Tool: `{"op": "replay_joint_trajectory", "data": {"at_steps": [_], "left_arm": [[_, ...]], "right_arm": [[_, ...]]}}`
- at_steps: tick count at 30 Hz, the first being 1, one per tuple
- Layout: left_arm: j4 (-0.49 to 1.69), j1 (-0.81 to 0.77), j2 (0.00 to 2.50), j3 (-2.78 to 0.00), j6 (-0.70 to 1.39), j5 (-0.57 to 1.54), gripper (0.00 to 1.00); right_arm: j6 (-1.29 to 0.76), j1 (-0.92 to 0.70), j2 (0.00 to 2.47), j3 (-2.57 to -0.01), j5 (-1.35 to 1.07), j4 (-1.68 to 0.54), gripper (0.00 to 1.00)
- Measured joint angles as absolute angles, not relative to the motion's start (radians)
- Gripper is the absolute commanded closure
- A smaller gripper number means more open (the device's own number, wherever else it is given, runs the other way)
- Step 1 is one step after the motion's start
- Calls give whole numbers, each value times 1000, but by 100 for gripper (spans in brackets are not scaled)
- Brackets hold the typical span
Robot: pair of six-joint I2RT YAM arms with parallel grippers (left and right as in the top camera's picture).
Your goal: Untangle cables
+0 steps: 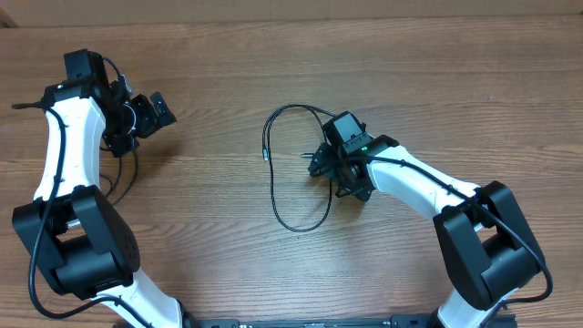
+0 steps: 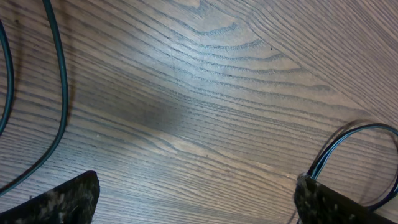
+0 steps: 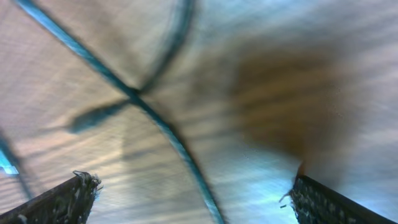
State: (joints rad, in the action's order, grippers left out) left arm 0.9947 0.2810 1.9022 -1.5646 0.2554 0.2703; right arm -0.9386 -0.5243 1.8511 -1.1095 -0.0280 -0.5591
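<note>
Overhead: a thin black cable [image 1: 271,182] lies in a loop mid-table [image 1: 228,73], and one side of the loop runs under my right gripper [image 1: 322,164]. My left gripper [image 1: 150,111] is well apart at the far left.

Left wrist: the fingers are spread over bare wood and hold nothing. Thin black cords [image 2: 62,93] curve at the left edge.

Right wrist, blurred: the fingers are spread, and crossed cable strands lie below them.

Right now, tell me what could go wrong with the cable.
The right gripper is open over crossing strands of the cable; closing may pinch both and tighten the tangle. The right wrist view is blurred, so aim may be off. The left gripper is open and empty, so the cable could drag.
</note>
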Motion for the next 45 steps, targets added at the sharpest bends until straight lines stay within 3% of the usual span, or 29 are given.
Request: {"op": "replay_joint_trajectory", "data": {"at_steps": [14, 16, 17, 20, 26, 40, 41, 43, 45], "left_arm": [[995, 281, 1902, -1565, 255, 270, 1], [995, 281, 1902, -1565, 255, 270, 0], [995, 281, 1902, -1565, 255, 270, 0], [995, 281, 1902, -1565, 255, 270, 0], [995, 281, 1902, -1565, 255, 271, 1], [1088, 263, 1902, -1545, 255, 392, 1], [1093, 254, 1902, -1538, 251, 409, 0], [1107, 231, 1902, -1523, 234, 435, 1], [1115, 200, 1902, -1499, 218, 452, 1]], "right_arm": [[-938, -524, 1861, -1110, -37, -492, 1], [-929, -524, 1861, -1110, -36, -491, 13], [-921, -524, 1861, -1110, -36, -492, 31], [-886, -524, 1869, -1109, -37, -488, 61], [-799, -524, 1888, -1102, -66, -453, 95], [-712, -524, 1888, -1100, -87, -437, 96], [-710, -524, 1888, -1100, -88, -435, 85], [-702, -524, 1888, -1100, -90, -428, 51], [-707, -524, 1888, -1100, -90, -416, 46]]}}
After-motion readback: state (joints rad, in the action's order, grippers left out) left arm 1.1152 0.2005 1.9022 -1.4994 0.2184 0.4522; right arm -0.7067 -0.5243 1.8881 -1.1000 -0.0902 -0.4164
